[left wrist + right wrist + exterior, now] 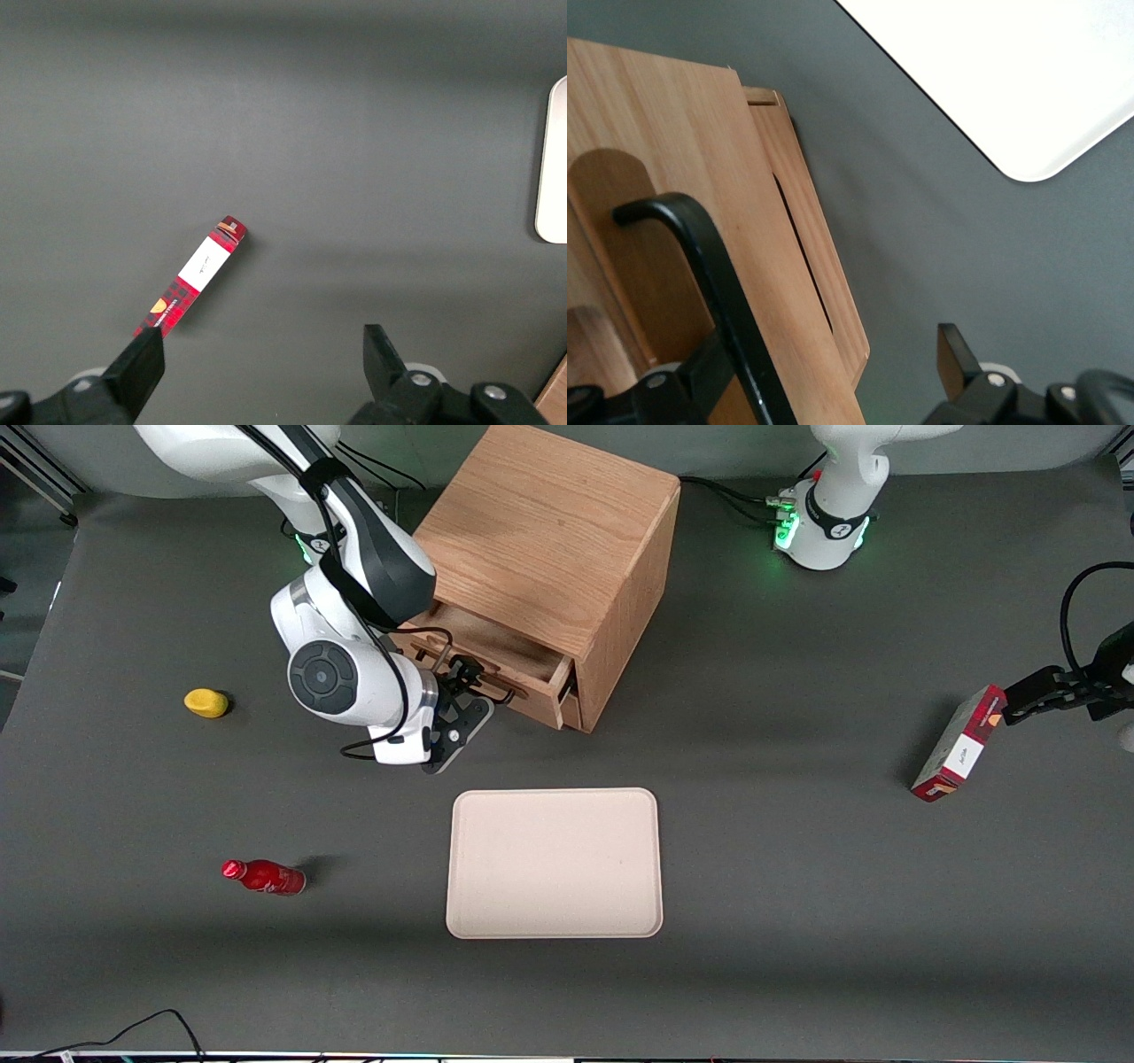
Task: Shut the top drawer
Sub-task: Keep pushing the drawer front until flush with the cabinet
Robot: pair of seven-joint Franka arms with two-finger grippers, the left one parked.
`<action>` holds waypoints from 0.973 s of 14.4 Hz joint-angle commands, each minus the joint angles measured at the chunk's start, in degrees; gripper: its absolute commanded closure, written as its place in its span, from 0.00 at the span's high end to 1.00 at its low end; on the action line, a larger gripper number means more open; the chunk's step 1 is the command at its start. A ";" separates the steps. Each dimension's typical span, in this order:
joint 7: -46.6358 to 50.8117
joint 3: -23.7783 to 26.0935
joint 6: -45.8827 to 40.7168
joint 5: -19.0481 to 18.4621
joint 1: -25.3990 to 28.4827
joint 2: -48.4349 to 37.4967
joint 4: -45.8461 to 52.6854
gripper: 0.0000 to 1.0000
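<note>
Top drawer [496,657]: I see it pulled part way out of the oak cabinet [549,531], w/ its shallow tray showing. It sits just above the lower drawer [571,710].
Handle [713,283]: black wire bar on the top drawer's front. In my right wrist view it runs right by one gripper finger.
Gripper [474,682]: mine is right at the drawer front, at the handle. Fingers [954,354] are spread apart, not clamped on anything. One finger is by the handle, the other hangs past the drawer's edge, over the gray surface [797,868].
Tray [555,863]: pale, flat, lying on the surface, nearer the front cam than the cabinet.
Yellow thing [206,702]: small, on the surface toward the working arm's end.
Red bottle [264,876]: lying on its side, nearer the front cam than the yellow thing.
Red box [959,744]: toward the parked arm's end, well apart from the cabinet.
</note>
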 commanded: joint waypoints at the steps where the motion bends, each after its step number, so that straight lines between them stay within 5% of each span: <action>1: -1.74 1.49 -0.40 -0.49 -1.13 -2.59 -2.89 1.00; 14: -2.45 5.27 -0.40 -0.40 -2.10 -4.00 -5.43 1.00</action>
